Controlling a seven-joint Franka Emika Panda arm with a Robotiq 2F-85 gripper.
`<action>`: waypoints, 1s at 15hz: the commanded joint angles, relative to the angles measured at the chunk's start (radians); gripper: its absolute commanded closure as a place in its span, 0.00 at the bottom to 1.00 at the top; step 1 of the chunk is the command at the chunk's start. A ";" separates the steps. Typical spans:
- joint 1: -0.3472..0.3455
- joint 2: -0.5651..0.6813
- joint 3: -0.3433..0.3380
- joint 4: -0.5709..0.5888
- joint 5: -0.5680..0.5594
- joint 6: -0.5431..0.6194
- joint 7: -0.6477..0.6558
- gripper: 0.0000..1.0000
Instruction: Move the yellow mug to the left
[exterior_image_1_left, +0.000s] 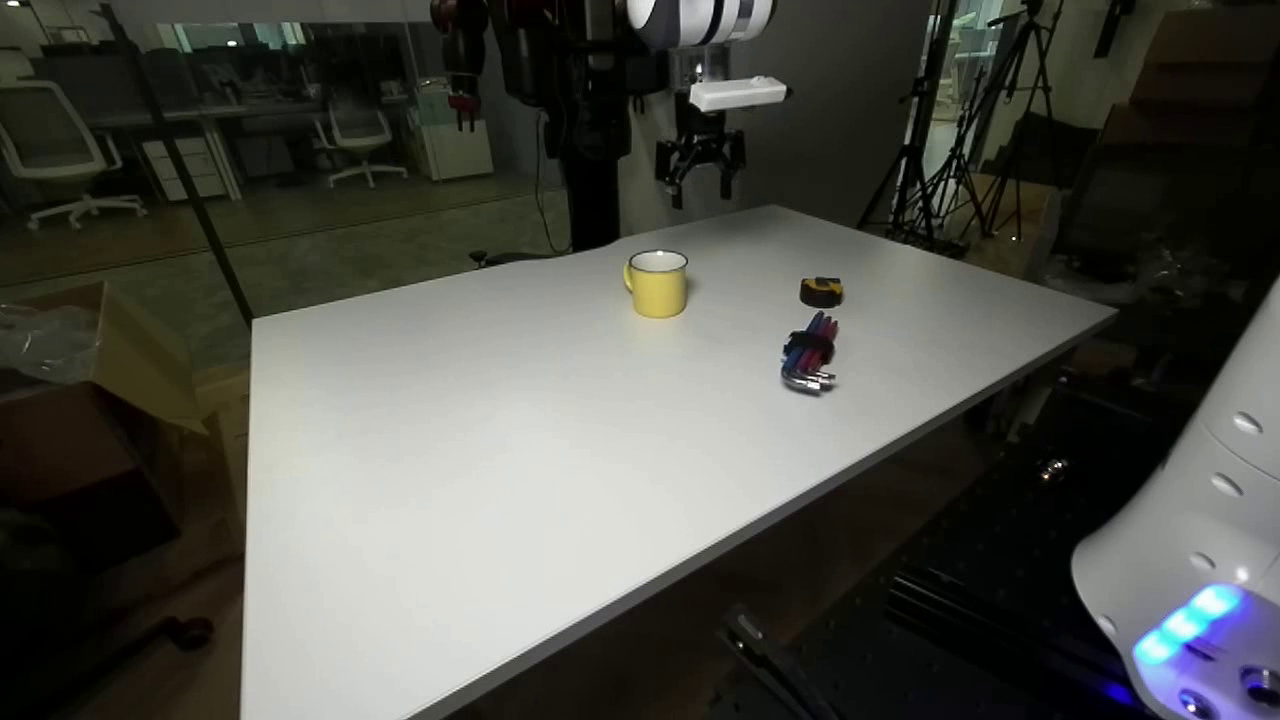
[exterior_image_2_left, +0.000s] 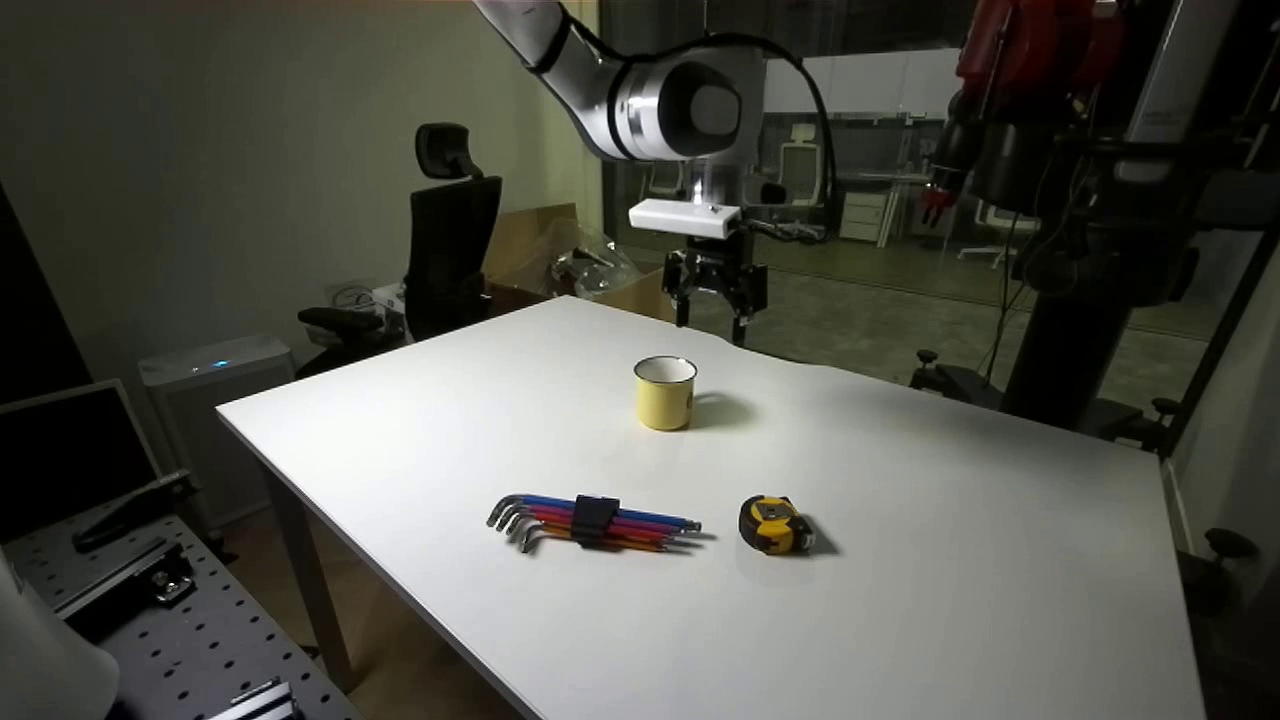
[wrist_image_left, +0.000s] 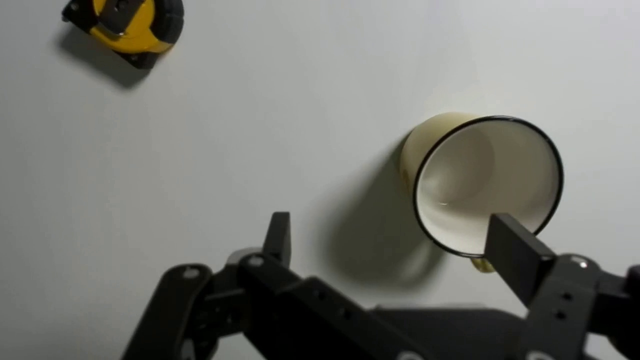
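The yellow mug (exterior_image_1_left: 658, 292) stands upright on the white table (exterior_image_1_left: 450, 470) and also shows in an exterior view (exterior_image_2_left: 664, 404). Its inside is pale and its rim is dark. My gripper (exterior_image_1_left: 702, 197) is open and empty, fingers pointing down, above the table and higher than the mug; it also shows in an exterior view (exterior_image_2_left: 711, 330). In the wrist view the mug (wrist_image_left: 480, 180) lies ahead and to the right of the open gripper (wrist_image_left: 388, 220). The right finger overlaps the mug's near rim in that picture and hides part of its handle.
A black and yellow tape measure (exterior_image_2_left: 775, 525) lies on the table and shows in the wrist view (wrist_image_left: 132, 30). A set of coloured hex keys (exterior_image_2_left: 600, 522) in a black holder lies beside it, also seen in an exterior view (exterior_image_1_left: 808, 352). Another dark robot (exterior_image_2_left: 1070, 250) stands behind the table edge.
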 joint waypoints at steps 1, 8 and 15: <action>0.027 0.004 0.040 -0.020 -0.030 0.008 -0.020 0.00; 0.066 -0.013 0.041 -0.115 -0.056 0.103 0.011 0.00; 0.046 0.018 0.059 -0.087 -0.045 0.104 -0.024 0.00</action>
